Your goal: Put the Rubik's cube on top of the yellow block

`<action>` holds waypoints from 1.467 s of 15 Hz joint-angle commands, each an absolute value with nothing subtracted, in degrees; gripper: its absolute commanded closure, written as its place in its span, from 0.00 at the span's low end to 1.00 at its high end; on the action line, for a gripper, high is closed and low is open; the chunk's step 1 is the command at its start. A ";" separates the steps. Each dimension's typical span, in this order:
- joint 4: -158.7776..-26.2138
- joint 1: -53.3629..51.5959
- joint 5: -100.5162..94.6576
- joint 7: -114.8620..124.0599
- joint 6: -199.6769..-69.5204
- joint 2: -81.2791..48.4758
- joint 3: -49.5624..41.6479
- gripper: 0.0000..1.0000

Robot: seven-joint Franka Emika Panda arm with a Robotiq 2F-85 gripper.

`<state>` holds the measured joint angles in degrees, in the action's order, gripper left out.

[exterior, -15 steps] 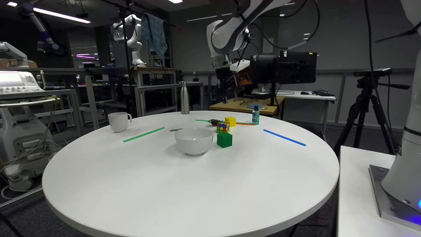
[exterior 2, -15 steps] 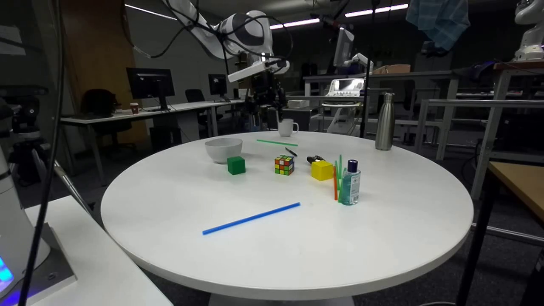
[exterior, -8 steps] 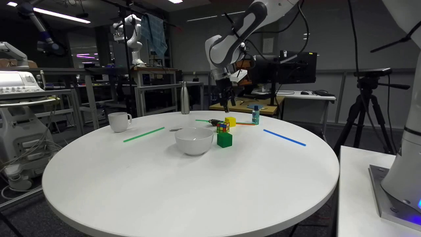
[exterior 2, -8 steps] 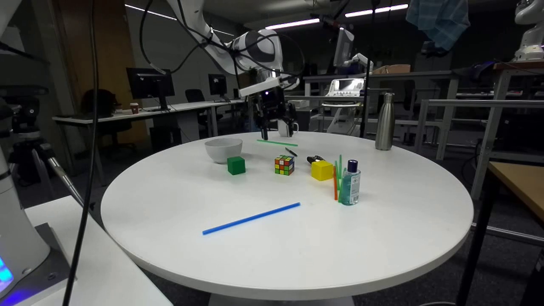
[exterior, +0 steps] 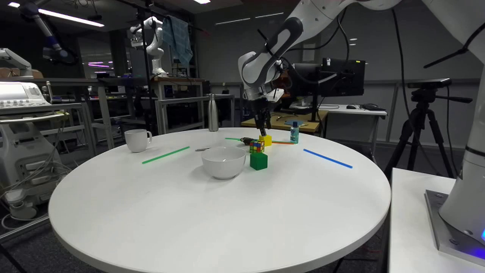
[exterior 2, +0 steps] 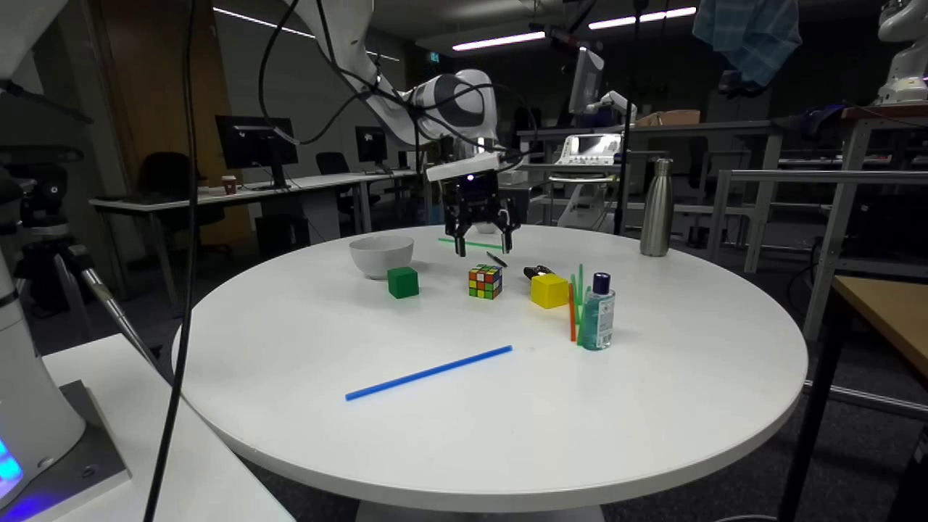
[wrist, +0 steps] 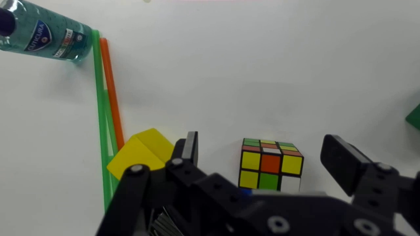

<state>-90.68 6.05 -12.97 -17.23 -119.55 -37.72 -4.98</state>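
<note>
The multicoloured Rubik's cube [exterior 2: 485, 282] sits on the white round table, also in an exterior view [exterior: 257, 146] and the wrist view [wrist: 270, 164]. The plain yellow block [exterior 2: 549, 291] stands close by, apart from the cube; it also shows in an exterior view [exterior: 266, 140] and, left of the cube, in the wrist view [wrist: 141, 150]. My gripper [exterior 2: 483, 248] is open and empty, above the table near the cube. In the wrist view the cube appears between the spread fingers [wrist: 262, 141], touching neither. The gripper body hides the cube's lower part there.
A green cube [exterior 2: 403, 283] and white bowl [exterior 2: 380, 256] stand beside the Rubik's cube. Green and orange straws [wrist: 110, 88] and a gel bottle [exterior 2: 598, 319] lie past the yellow block. A dark object [exterior 2: 538, 272], pen [exterior 2: 496, 259], blue straw [exterior 2: 428, 373] and steel bottle [exterior 2: 657, 210] are around.
My gripper has come down towards the table and, in an exterior view, shifted right, now above the Rubik's cube's area. The objects on the table have not moved.
</note>
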 commanded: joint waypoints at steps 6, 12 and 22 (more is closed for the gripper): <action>-83.45 8.14 -9.12 -22.26 -118.47 -43.53 -0.98 0.00; -81.38 7.88 -10.63 -21.85 -118.87 -44.91 -2.00 0.00; -79.29 8.60 -8.92 -21.93 -118.94 -47.26 -0.97 0.00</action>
